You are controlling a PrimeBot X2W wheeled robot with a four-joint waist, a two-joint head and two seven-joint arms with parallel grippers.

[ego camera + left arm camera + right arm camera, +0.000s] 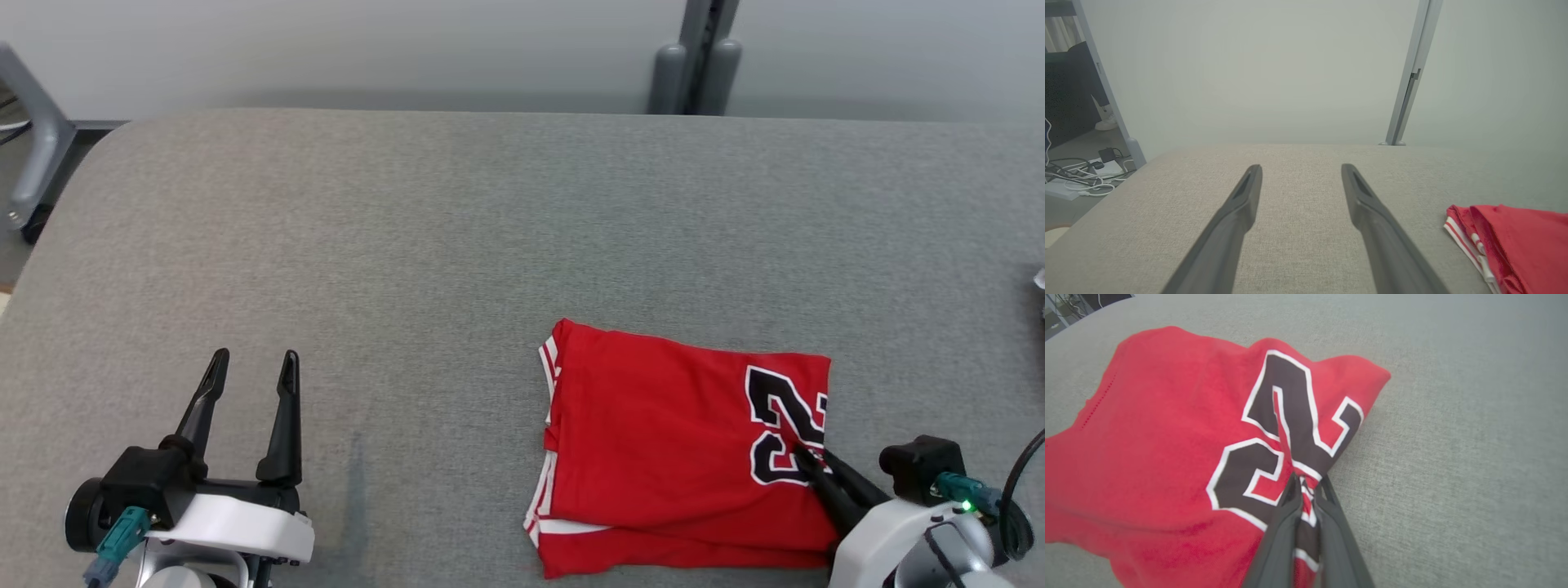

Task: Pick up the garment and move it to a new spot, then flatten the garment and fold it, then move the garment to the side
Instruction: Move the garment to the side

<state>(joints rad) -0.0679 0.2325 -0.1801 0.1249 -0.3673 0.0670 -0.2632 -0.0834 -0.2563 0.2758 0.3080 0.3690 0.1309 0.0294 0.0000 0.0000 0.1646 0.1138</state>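
Garment lies folded; my right hand pinches its numbered edge, left hand spread idle. I judge only the sideways move remains.

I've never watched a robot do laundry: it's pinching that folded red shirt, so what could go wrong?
The right tool pinches a small bunch of the shirt at its number, so pulling might drag only the top layer and undo the fold. The left tool hangs open, apart, so the striped edge could trail.

Your left gripper sits lower left in the head view, fingers spread wide, while your right gripper, lower right, is pinched tight on the garment.
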